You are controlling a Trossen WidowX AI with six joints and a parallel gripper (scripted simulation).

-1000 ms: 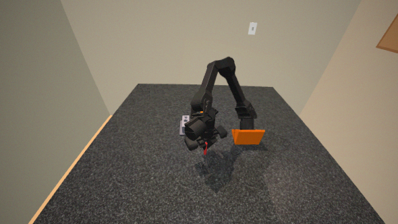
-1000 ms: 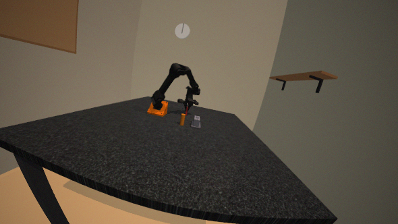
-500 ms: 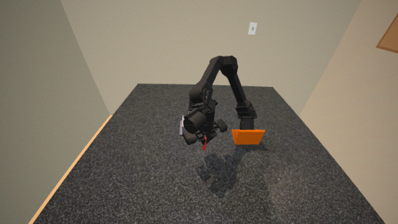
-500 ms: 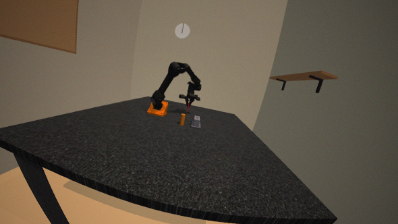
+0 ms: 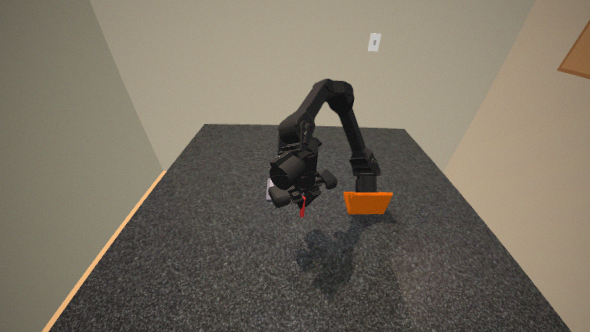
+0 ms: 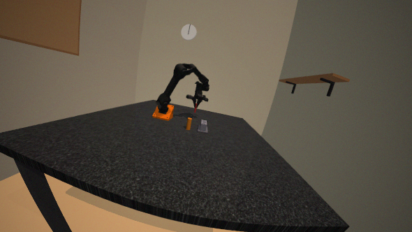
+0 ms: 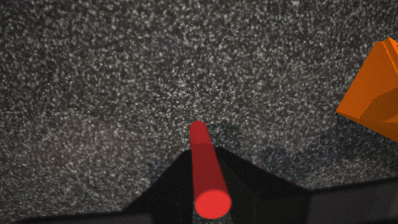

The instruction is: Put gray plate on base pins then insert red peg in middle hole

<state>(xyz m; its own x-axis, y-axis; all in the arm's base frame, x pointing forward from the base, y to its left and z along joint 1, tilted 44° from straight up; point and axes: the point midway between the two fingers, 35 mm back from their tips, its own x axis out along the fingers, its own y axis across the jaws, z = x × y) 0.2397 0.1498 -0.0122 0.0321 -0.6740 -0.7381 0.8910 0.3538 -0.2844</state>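
Red cylindrical peg clamped in black gripper, above desk; best centre it upright over plate's middle hole, then lower gently.

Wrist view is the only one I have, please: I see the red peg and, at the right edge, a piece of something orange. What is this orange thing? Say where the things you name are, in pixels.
Observer: It is the mount (image 5: 369, 204) (image 6: 167, 117) (image 7: 367, 90) that the arm stands on; the top and exterior views show the arm rising from it.
Operator: Thank you. And the gray parts, where are they, please?
Observer: The gray parts (image 5: 268, 192) (image 6: 202, 128) rest on the tabletop (image 5: 200, 250) (image 6: 174, 157) (image 7: 100, 75); in the top view, the gripper (image 5: 304, 197) (image 6: 195, 105) (image 7: 203, 155) partly covers them.
Operator: Is anything standing near them?
Observer: Yes, the exterior view shows an upright orange peg (image 6: 188, 124) beside them.
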